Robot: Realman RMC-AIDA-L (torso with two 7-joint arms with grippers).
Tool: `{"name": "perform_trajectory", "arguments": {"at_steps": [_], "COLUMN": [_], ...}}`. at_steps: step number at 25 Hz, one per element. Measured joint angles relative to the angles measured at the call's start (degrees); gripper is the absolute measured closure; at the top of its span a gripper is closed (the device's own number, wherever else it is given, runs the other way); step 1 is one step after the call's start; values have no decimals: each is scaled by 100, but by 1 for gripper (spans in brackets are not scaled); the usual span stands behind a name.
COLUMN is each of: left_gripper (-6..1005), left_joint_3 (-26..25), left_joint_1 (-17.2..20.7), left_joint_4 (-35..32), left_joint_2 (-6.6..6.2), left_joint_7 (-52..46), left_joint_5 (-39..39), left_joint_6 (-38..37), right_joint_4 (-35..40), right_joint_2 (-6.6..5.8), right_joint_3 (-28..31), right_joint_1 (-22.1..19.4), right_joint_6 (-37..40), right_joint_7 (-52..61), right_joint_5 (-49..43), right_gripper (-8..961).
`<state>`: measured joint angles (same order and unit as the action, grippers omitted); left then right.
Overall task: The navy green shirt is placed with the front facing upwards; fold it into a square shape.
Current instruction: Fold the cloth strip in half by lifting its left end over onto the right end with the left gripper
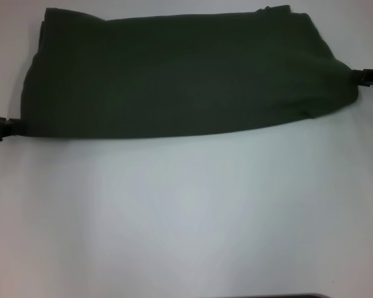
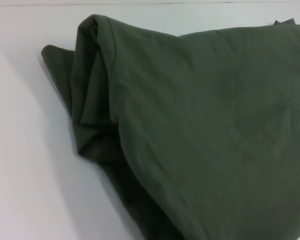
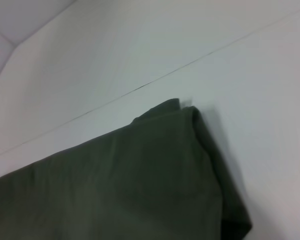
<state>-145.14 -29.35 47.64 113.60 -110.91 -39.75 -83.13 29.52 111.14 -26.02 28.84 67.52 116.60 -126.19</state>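
The shirt lies across the far half of the white table, already folded into a wide band, no lettering showing. The left gripper sits at its near left corner and the right gripper at its right end; the left looks clamped on the cloth, while the right is opening (the fingertips are hidden, so this is a judgement). To fold well, carry both corners level and together, keeping the edge taut.

Soft, even light falls from above on the white bench, which looks washed out and faintly bluish. The dark shirt reads nearly black in the head view, its folds barely visible. Both wrist views are slightly blurred, with gentle shadows beside the cloth.
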Motion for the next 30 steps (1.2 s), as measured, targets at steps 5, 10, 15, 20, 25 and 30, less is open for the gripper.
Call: {"name": "perform_trajectory", "arguments": {"at_steps": [5, 10, 15, 20, 25, 30], "left_gripper": [994, 994, 994, 994, 993, 993], "left_joint_3": [3, -1, 2, 4, 4, 4], "left_joint_1": [0, 0, -8, -30, -43, -44], "left_joint_4": [0, 0, 14, 18, 17, 14], "left_joint_2": [6, 18, 40, 50, 50, 48], "left_joint_7": [0, 0, 6, 9, 9, 9], "left_joint_5": [-26, -30, -32, -33, -33, -38], "left_joint_6": [7, 14, 18, 25, 40, 43], "right_joint_4": [2, 1, 1, 1, -20, -22], "right_joint_2": [-17, -17, -9, 41, 98, 141], "right_joint_3": [-37, -61, -63, -62, -61, -61], "right_joint_1": [-13, -60, -73, -25, 22, 42], "right_joint_6": [220, 247, 249, 177, 47, -20], "right_joint_7": [-2, -3, -5, -8, -20, -51], "right_joint_5": [-117, -225, -248, -248, -239, -239], "right_gripper": [679, 574, 504, 511, 517, 524]}}
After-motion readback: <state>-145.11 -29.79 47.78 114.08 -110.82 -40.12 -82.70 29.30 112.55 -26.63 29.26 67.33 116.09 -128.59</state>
